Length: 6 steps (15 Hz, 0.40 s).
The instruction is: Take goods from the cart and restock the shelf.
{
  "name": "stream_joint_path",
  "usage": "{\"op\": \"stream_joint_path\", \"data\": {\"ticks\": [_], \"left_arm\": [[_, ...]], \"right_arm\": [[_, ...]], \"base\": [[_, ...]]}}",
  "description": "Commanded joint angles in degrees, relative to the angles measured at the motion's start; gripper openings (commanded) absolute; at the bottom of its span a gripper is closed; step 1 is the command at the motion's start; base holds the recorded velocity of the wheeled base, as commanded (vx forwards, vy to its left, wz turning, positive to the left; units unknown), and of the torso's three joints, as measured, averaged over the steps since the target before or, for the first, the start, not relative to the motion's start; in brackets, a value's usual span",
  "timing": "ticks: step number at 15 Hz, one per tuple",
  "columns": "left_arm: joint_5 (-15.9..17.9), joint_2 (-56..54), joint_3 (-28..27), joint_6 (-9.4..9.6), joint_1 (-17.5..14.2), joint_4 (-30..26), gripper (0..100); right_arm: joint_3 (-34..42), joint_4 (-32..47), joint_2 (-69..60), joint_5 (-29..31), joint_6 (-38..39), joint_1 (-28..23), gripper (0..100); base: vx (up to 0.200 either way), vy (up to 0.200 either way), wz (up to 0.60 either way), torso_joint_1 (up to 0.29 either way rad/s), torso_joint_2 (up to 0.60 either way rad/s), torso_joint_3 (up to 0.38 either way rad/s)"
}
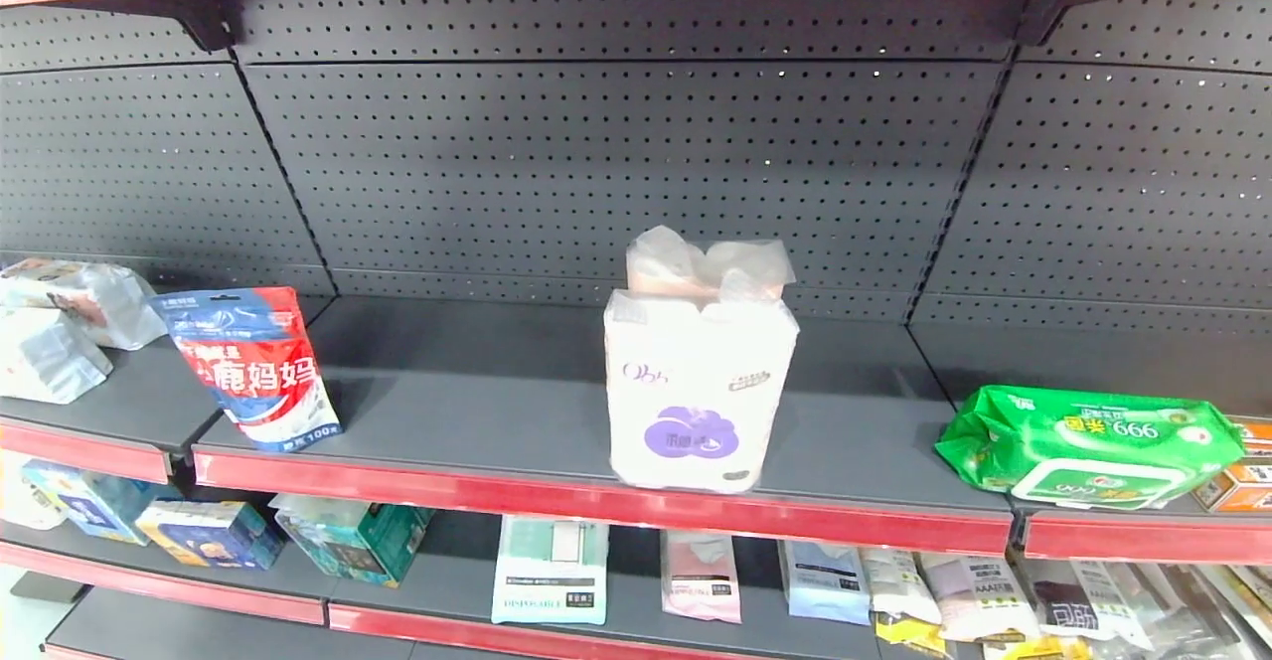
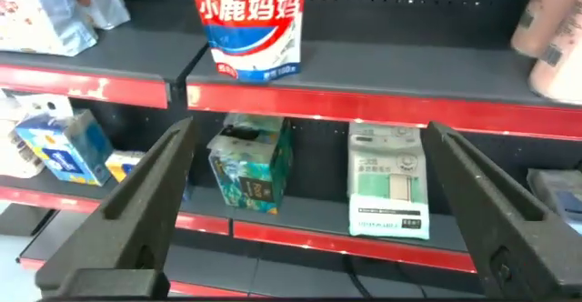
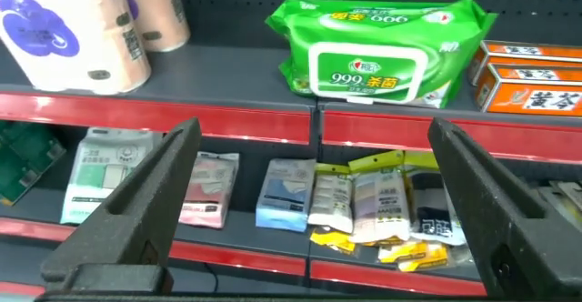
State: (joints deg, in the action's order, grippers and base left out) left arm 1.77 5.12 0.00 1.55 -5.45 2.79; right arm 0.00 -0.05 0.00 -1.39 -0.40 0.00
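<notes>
Two arms level before the shelf (image 1: 477, 392), left pincer (image 2: 311, 129) and right pincer (image 3: 314, 125) gaping wide, empty.

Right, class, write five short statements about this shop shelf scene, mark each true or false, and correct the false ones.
1. The white plastic-wrapped toilet-roll pack with purple print stands upright on the dark grey metal shelf. True.
2. The green soft pack of wet wipes lies left of the toilet-roll pack. False: it lies to its right.
3. The red, white and blue stand-up pouch lies flat. False: it stands upright near the shelf's front edge.
4. The left gripper has open, empty jaws. True.
5. The right gripper grips the wet wipes. False: its jaws are open, holding nothing.
</notes>
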Motion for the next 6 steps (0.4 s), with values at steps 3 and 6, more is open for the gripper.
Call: {"op": "stream_joint_path", "data": {"ticks": [3, 6], "left_arm": [[0.96, 0.33, 0.0, 0.03, 0.0, 0.02, 100], [0.96, 0.33, 0.0, 0.03, 0.0, 0.02, 100]], "right_arm": [[0.0, -0.04, 0.09, -0.02, 0.05, -0.09, 100], [0.0, 0.05, 0.09, 0.25, -0.13, -0.09, 100]], "base": [[0.0, 0.0, 0.0, 0.0, 0.0, 0.0], [0.0, 0.0, 0.0, 0.0, 0.0, 0.0]]}}
